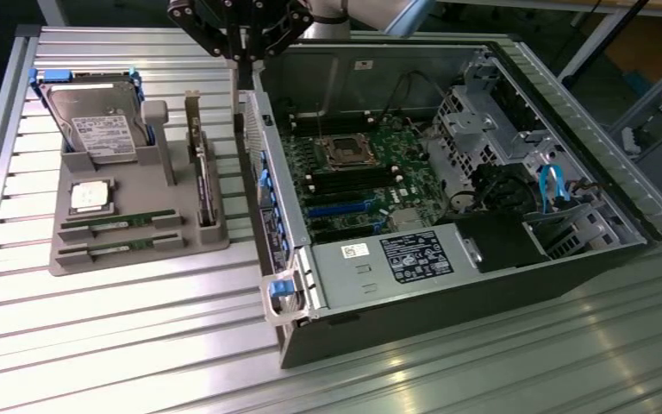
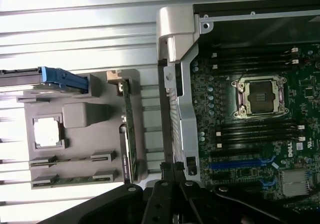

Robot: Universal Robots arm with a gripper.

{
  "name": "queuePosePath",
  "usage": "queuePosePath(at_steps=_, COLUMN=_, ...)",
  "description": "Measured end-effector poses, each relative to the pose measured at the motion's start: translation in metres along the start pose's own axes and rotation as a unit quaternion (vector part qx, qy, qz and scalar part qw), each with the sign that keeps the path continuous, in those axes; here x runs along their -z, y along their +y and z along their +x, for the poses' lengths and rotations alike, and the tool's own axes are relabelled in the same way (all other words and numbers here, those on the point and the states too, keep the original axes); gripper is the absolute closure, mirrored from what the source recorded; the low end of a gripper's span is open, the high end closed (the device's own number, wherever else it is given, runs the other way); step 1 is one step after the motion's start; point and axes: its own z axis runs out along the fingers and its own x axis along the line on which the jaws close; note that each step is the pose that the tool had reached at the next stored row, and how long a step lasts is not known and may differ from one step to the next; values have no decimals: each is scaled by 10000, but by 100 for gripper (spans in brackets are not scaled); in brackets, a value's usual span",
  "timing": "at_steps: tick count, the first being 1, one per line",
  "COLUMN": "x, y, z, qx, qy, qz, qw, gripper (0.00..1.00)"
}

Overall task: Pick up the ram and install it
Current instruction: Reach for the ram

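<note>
The arm reaches in from the exterior view's top edge, its black claw pointing straight down, fingers pinched tightly together.

1 gray tray on worktop. In tray: 2 ram sticks, 1 hard drive, 1 CPU chip, 1 upright expansion card. Beside tray: 1 open PC case w/ 1 motherboard, 1 CPU socket, 1 labelled PSU.
</note>
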Motion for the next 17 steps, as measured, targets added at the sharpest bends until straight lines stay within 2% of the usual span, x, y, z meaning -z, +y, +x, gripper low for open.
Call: queuePosePath(at_steps=17, x=10, y=-25, z=339, qx=0, qy=0, qz=0, qw=10000, gripper=90)
